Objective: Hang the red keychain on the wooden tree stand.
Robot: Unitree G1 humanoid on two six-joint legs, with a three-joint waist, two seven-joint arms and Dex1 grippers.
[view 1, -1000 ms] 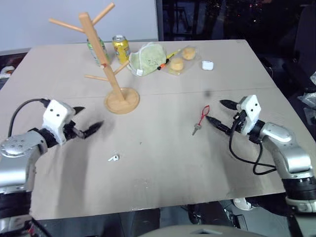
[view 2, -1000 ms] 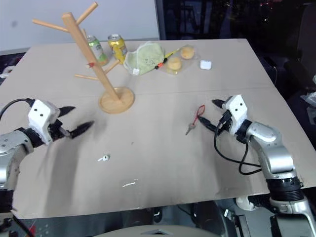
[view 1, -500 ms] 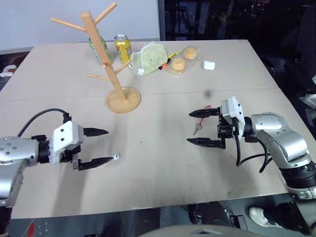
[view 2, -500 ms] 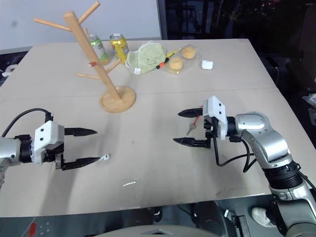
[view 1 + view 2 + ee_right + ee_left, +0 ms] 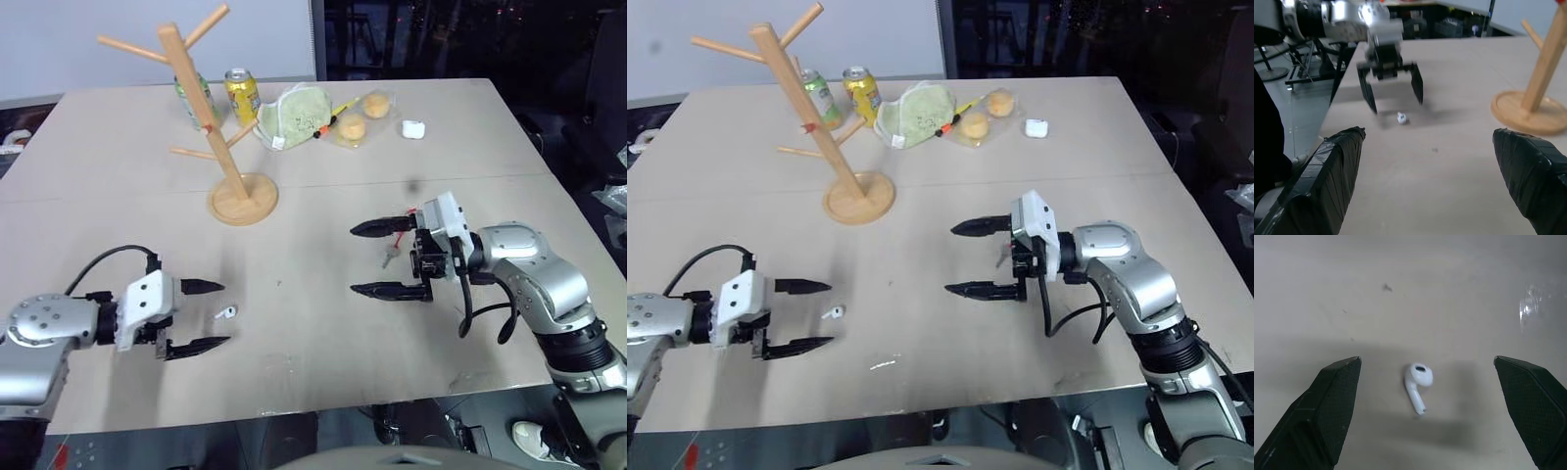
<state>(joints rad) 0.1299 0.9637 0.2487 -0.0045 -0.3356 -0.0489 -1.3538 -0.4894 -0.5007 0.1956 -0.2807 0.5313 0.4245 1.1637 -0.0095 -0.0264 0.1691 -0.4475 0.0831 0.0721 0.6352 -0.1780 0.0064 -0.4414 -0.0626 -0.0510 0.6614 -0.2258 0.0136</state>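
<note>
My right gripper (image 5: pixel 377 259) is spread wide, empty, pointing toward nine o'clock. The red keychain (image 5: pixel 397 240) lies on the table (image 5: pixel 323 196) just behind my fingers, partly hidden. The wooden tree stand (image 5: pixel 225 147) stands at eleven o'clock, well apart. My left gripper (image 5: pixel 208 315), wide and empty, brackets a white earbud (image 5: pixel 1418 380).

Red keychain (image 5: pixel 395 253) lies flat on the table, wooden tree stand (image 5: pixel 227 162) upright.

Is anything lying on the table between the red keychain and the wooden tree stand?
Nothing visible: bare table runs from the red keychain, partly hidden behind the right gripper, to the wooden tree stand.
</note>
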